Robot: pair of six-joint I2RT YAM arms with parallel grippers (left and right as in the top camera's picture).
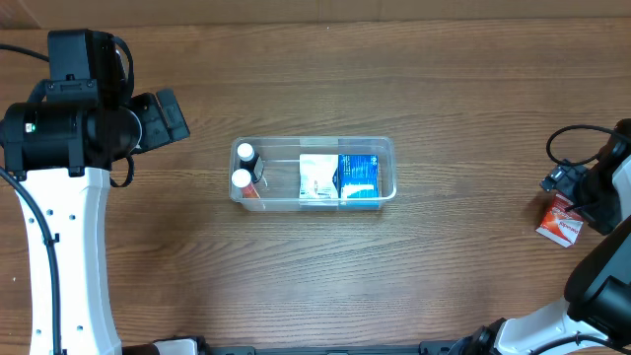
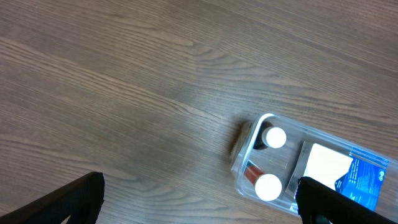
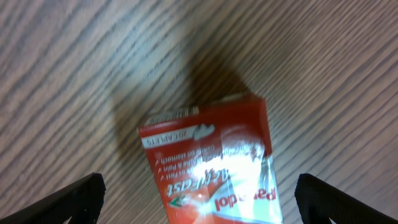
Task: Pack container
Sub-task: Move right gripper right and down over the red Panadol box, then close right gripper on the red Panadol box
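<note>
**Tub mid-bench, both grippers spread, red carton at right edge**

Wood-grain bench (image 1: pixel 325 286), mostly bare. Left arm (image 1: pixel 64 227) stands along the left edge. Its left gripper (image 1: pixel 163 116) points in toward the middle, well apart from everything. In the wrist view the left gripper (image 2: pixel 199 199) has its fingers (image 2: pixel 74 199) spread wide with nothing between them. Right arm (image 1: pixel 601 276) is at the right edge, and the right gripper (image 3: pixel 199 193) is also spread wide, over the red carton. I can't tell whether it touches.

The container (image 1: pixel 315 140) sits mid-bench, long side parallel to the front edge. Inside it, a white-and-blue packet (image 1: pixel 359 176) lies from the middle toward the right end. Two white-capped bottles (image 1: pixel 243 166) stand at the left end.

The red carton (image 1: pixel 560 222), marked Panadol, lies flat on the bench near the right edge, well apart from the container.
</note>
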